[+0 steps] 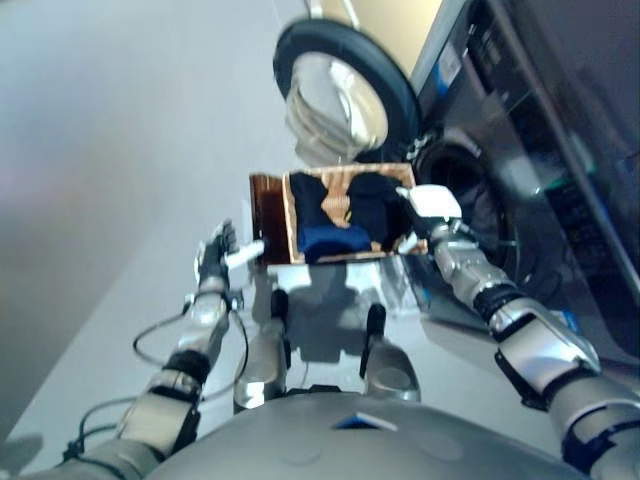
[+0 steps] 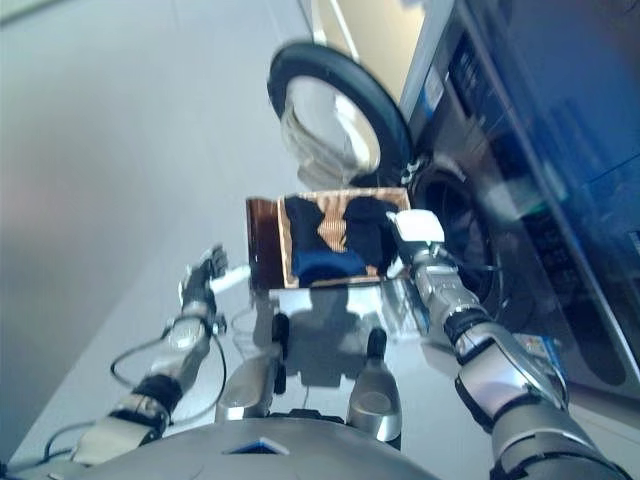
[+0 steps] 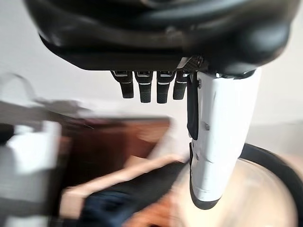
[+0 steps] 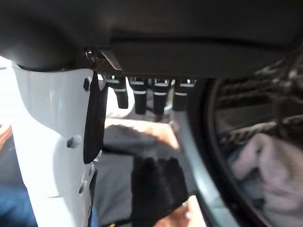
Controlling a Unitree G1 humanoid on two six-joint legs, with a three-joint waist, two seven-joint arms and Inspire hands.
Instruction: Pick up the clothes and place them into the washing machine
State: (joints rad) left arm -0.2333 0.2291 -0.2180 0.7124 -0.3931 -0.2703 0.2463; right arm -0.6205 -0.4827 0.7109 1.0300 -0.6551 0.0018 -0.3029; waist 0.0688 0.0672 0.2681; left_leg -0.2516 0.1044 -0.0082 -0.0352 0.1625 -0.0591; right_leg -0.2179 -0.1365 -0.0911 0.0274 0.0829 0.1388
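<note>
1. Nearest to us, our left hand (image 1: 216,250) reaches forward on the left side of the scene, just short of the near left corner of a wooden box (image 1: 268,215). Its wrist view shows the fingers (image 3: 142,85) straight in a row with the white-covered thumb beside them, holding nothing.
2. Our right hand (image 1: 428,215) sits over the right edge of the same box, beside the clothes. In its wrist view the fingers (image 4: 147,97) hang relaxed and apart from the thumb, hovering above the fabric, and we cannot see them closing on anything.
3. Inside the box lie the clothes (image 1: 345,215): dark black pieces at the top and right, a blue piece at the near side, with bare wood showing between them.
4. Beyond the box, on the right, stands the washing machine (image 1: 520,150), dark-fronted, with its round drum opening (image 1: 465,195) just past our right hand.
5. Its round door (image 1: 345,90) is swung open to the far left of the opening, above the box.
6. The right wrist view shows a pale cloth (image 4: 265,165) already lying inside the drum.
</note>
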